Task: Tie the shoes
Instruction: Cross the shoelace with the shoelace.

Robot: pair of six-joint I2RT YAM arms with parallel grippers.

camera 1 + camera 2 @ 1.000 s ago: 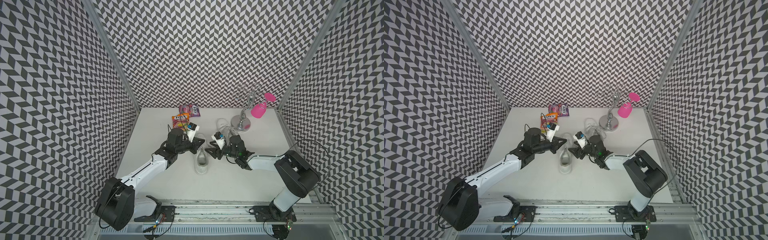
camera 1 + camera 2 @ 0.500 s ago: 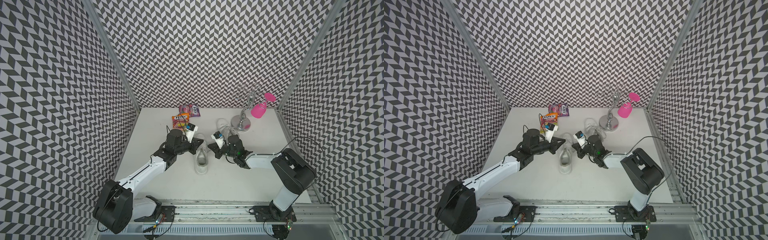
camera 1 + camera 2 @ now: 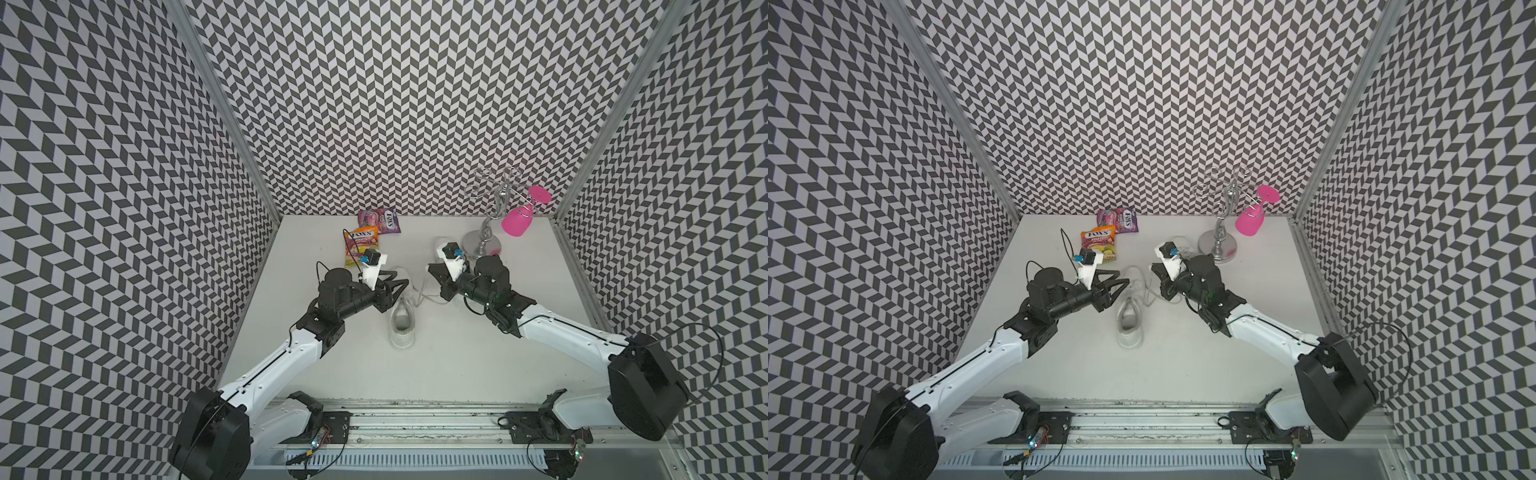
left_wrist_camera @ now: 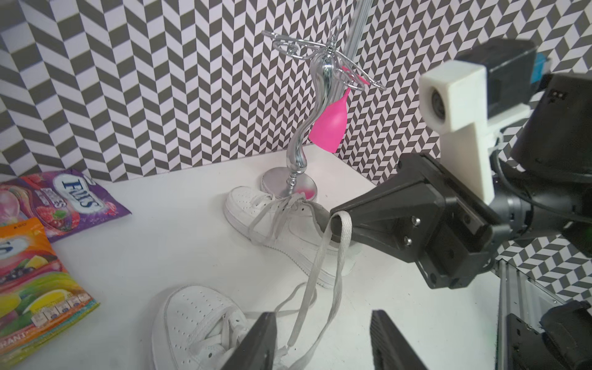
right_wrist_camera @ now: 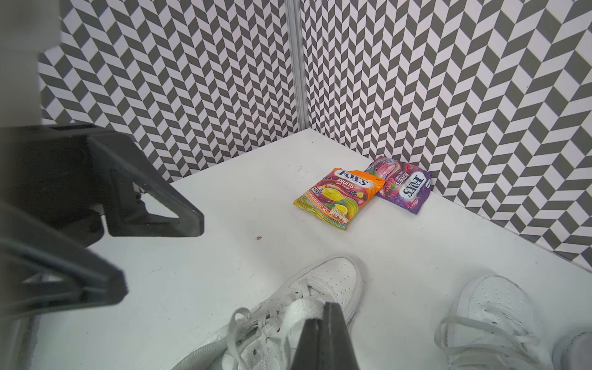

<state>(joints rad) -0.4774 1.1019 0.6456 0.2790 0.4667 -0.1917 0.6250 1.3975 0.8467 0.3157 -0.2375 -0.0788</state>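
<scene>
**Right gripper pinches a lace while the left stands released**

The right gripper [image 4: 333, 229] is clenched on a flat white lace [image 4: 323, 253] of the near sneaker [image 3: 402, 322], mid-table. The left gripper [image 3: 403, 284], jaws apart, grasps nothing beside that shoe's tongue. The second sneaker [image 4: 272, 221] lies just beside the chrome glass rack [image 3: 484, 232], laces loose.

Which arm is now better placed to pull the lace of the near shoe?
Probably the right. The right claw is shut on the lace of the near shoe, so it could pull at once. The left claw stands open beside that shoe, holding nothing.
</scene>
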